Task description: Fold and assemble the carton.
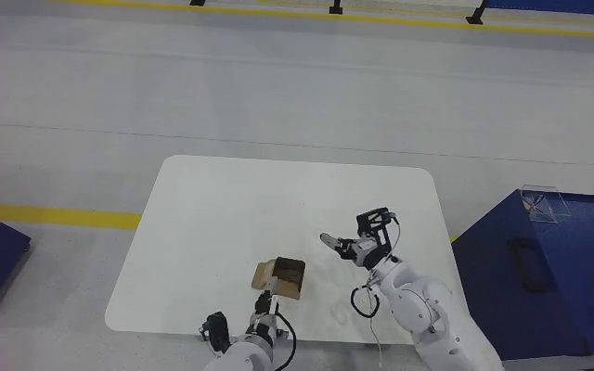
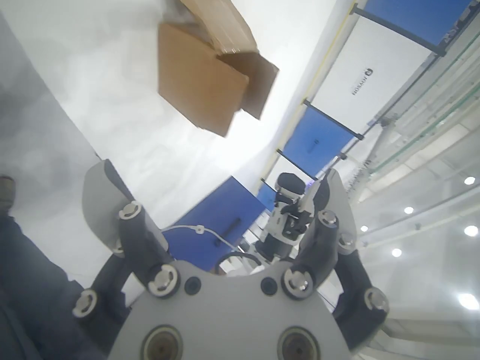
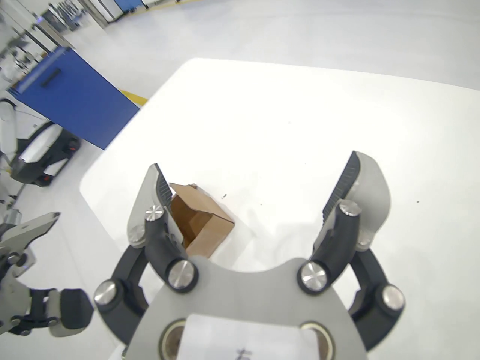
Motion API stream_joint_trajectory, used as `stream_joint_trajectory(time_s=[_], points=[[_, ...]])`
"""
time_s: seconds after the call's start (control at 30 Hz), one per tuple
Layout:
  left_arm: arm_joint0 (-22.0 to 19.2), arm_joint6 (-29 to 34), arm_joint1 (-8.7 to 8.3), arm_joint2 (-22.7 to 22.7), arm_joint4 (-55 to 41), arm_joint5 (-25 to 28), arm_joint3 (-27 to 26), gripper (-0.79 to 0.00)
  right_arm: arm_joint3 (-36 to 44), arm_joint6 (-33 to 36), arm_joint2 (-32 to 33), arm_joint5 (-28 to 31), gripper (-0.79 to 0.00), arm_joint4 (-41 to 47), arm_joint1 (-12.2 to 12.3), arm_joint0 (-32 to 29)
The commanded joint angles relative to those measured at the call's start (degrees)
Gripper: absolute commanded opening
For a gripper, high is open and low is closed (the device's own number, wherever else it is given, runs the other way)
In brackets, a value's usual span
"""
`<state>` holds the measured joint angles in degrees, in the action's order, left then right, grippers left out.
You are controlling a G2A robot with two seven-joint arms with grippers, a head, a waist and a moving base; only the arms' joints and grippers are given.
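Brown corrugated cardboard forms the small open-topped carton [image 1: 286, 275], which sits on the white rounded-corner table [image 1: 278, 195] between the two grippers and touches neither. The left gripper [image 1: 264, 302] is low at the table's near edge, just short of the carton. Its fingers point toward the carton and are spread apart with nothing between them. The right gripper [image 1: 336, 243] hovers off the carton's other side, near but clear of it. Its forearm bends in from the robot's right, and the wrist is turned so the fingers aim across toward the carton; they too stand wide apart and hold nothing. In the left wrist view the carton [image 2: 210, 76] lies beyond the fingertips of the left gripper [image 2: 213, 174], showing a closed side wall and loose flaps sticking out. The right gripper [image 2: 288, 207] appears farther off. The right wrist view looks down into the carton [image 3: 204, 222], showing its hollow inside, partly behind one finger of the right gripper [image 3: 255, 162]. The left gripper [image 3: 28, 234] sits farther off, past the table's edge.
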<state>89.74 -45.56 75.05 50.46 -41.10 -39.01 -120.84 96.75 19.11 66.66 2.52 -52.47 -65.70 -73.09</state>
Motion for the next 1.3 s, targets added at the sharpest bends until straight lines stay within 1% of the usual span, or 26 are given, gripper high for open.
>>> stream_joint_trajectory(time_s=[0.0, 0.17, 0.37, 0.6, 0.7, 0.9, 1.07, 1.13, 1.27], points=[[-0.95, -1.32, 0.40, -0.79, -0.26, -2.47, 3.54, 0.000, -4.51, -0.38, -3.43, -1.42, 0.000, -2.19, -0.74, 3.21], [-5.57, -5.26, 2.33, -2.00, -4.30, -3.97, 10.71, 0.000, -11.36, -0.55, -10.21, -2.65, 0.000, -4.69, -2.63, 8.06], [-9.41, -7.72, 4.15, -2.75, -7.91, -4.42, 13.67, 0.000, -14.82, -0.89, -14.92, -3.44, 0.000, -7.16, -4.19, 10.16], [-12.16, -9.20, 5.49, -2.39, -10.44, -6.38, 16.93, 0.000, -15.75, -0.20, -16.24, -3.21, 0.000, -8.22, -4.94, 10.19], [-13.43, -9.55, 6.11, -2.26, -11.58, -6.38, 18.44, 0.000, -15.87, 0.24, -16.40, -2.91, 0.000, -8.44, -5.15, 10.06], [-16.24, -11.92, 7.62, -2.81, -13.91, -6.72, 23.34, 0.000, -17.02, 1.96, -16.97, -2.82, 0.000, -9.89, -5.59, 10.27], [-17.98, -13.92, 8.92, -3.43, -15.80, -5.78, 26.85, 0.000, -17.85, 2.31, -17.25, -2.87, 0.000, -10.60, -6.02, 10.56], [-18.30, -14.58, 9.31, -3.29, -16.34, -4.86, 27.08, 0.000, -17.68, 1.67, -16.85, -2.93, 0.000, -10.33, -6.14, 10.60], [-17.63, -15.62, 9.74, -2.67, -17.01, -3.86, 25.73, 0.000, -16.66, 0.72, -15.29, -2.70, 0.000, -9.73, -6.09, 10.15]])
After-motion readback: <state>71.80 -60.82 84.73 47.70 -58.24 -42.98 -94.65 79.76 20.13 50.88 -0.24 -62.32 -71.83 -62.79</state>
